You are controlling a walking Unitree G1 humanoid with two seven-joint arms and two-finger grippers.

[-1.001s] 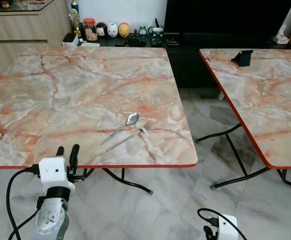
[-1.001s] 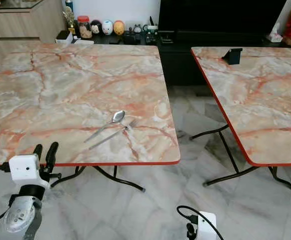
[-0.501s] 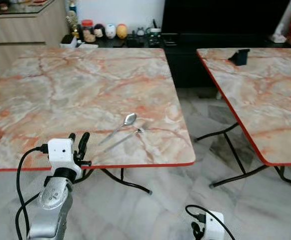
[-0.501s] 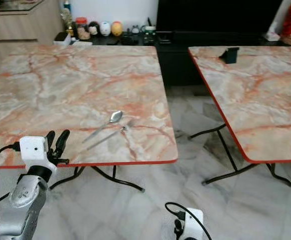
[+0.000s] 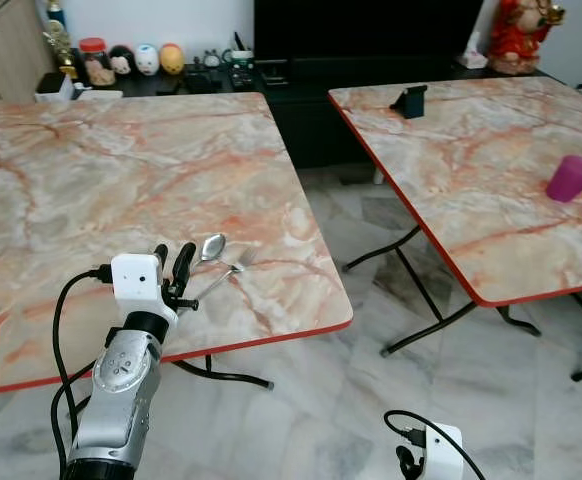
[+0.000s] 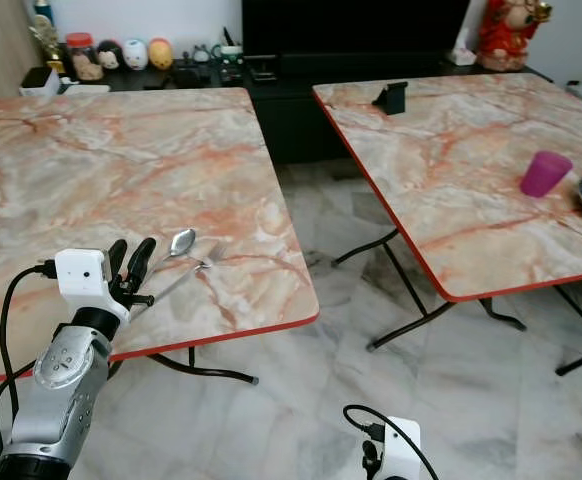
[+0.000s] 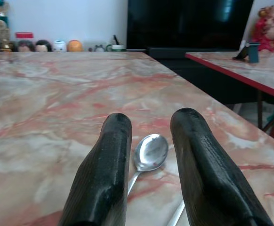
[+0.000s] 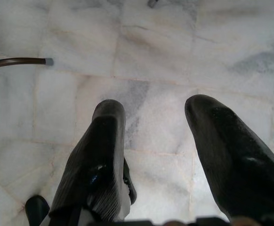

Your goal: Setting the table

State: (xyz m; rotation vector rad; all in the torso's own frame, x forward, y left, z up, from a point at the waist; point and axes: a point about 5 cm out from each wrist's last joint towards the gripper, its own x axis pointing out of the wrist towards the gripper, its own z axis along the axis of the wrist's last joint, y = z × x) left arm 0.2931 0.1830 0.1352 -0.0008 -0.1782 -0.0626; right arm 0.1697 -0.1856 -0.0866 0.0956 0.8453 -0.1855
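Gaping left end effector (image 7: pixel 149 141) over spoon (image 7: pixel 151 151)

Pink-veined marble table (image 5: pixel 121 160) — red-edged, silver spoon (image 5: pixel 212 247), magenta cup (image 5: pixel 572 178), perhaps plastic

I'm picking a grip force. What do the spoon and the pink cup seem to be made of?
The spoon looks like polished metal: its bowl mirrors the room. The pink cup seems to be matte plastic, opaque and evenly coloured, though that is less sure.

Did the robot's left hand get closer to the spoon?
Yes. The left hand has moved forward over the table's red edge, and its open fingers now sit right by the spoon.
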